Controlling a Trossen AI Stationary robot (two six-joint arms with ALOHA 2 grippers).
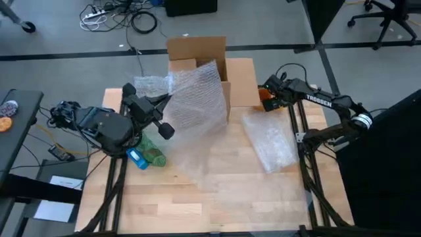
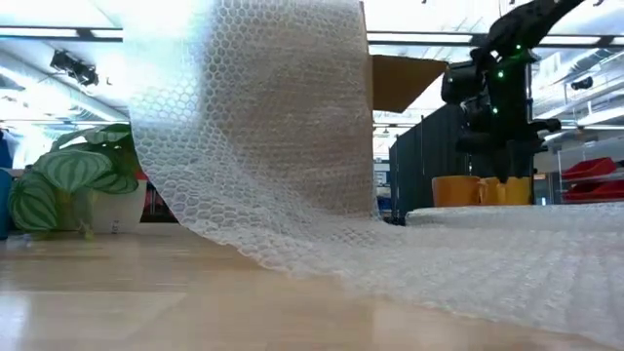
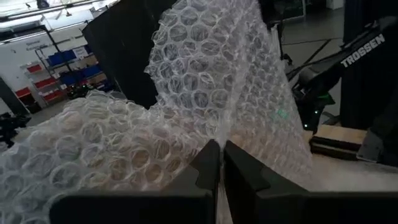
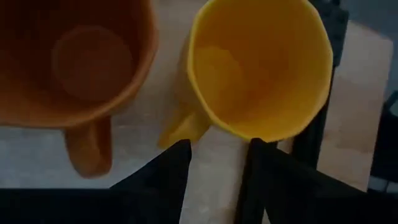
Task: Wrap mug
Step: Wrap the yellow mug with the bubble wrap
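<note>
Wooden table (image 1: pixel 197 210) carries bubble wrap (image 1: pixel 197 125), cardboard box (image 1: pixel 197 49), seemingly two mugs (image 4: pixel 261 62).

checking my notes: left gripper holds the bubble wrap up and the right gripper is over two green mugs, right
Not quite: the mugs are not green. The right wrist view shows an orange mug and a yellow mug below the open right gripper. The rest stands: the left gripper is shut on the bubble wrap, holding it up.

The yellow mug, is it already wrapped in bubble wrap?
No, the yellow mug stands bare and open-topped on the table beside an orange mug, with the right gripper open just above it.
</note>
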